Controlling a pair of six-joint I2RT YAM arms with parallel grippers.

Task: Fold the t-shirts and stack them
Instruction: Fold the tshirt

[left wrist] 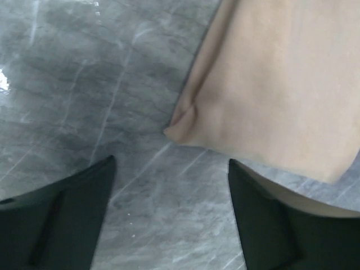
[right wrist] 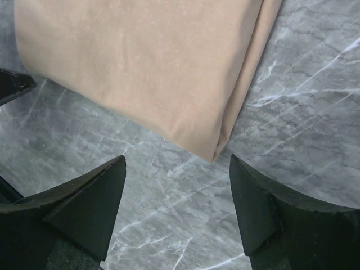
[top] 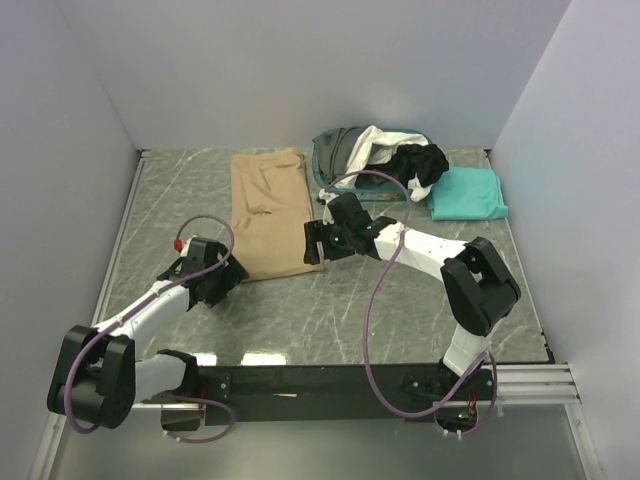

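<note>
Folded tan t-shirt (top: 270, 215) flat on grey marble table (top: 420, 300), left gripper (left wrist: 171, 163) jaws apart just beside its near-left corner, right gripper (right wrist: 177, 163) likewise spread (both empty) at near-right corner.

The basket (top: 408, 131) lies mostly hidden under the white shirt (top: 372, 145), grey shirt (top: 332, 150) and black shirt (top: 420, 160), and both wrist views cut the tan shirt (left wrist: 281, 79) off at their top edge.
</note>
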